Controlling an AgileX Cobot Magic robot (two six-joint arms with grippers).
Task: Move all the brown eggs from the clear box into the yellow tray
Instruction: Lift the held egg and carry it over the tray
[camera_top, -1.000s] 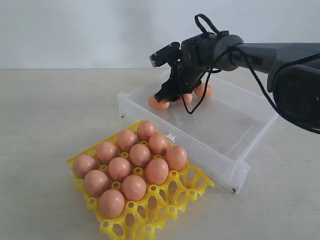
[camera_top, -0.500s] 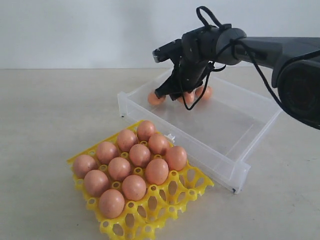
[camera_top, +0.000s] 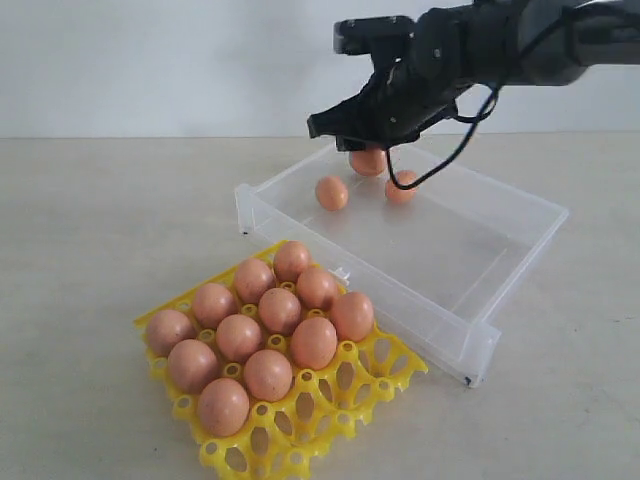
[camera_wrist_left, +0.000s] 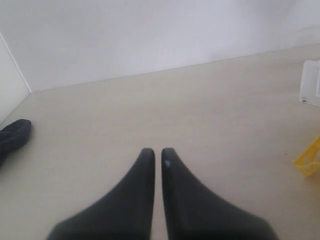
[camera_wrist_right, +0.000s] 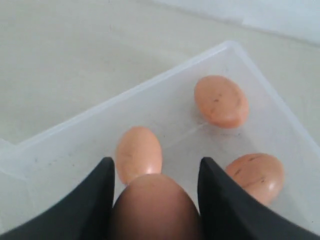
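Exterior view: the yellow tray (camera_top: 400, 372) sat on the table (camera_top: 100, 220) nearest the camera, with twelve brown eggs (camera_top: 280, 309) in its cups in four rows of three, and the cups along its right side empty. The one clear box (camera_top: 480, 330) lay just behind it. The right gripper (camera_top: 372, 135) hung above the box's far end, where three more eggs showed, one of them right under the gripper and partly hidden by it; from here I could not tell whether that one was held. Left wrist view: the left gripper (camera_wrist_left: 156, 157) had its two fingers all but touching with nothing between them, over bare table; one corner of the box and one corner of the tray showed at the picture's edge. Right wrist view: the jaws stood partway apart, clamped on a single brown egg (camera_wrist_right: 155, 205) in shadow, while three eggs lay apart from one another on the box floor near its corner
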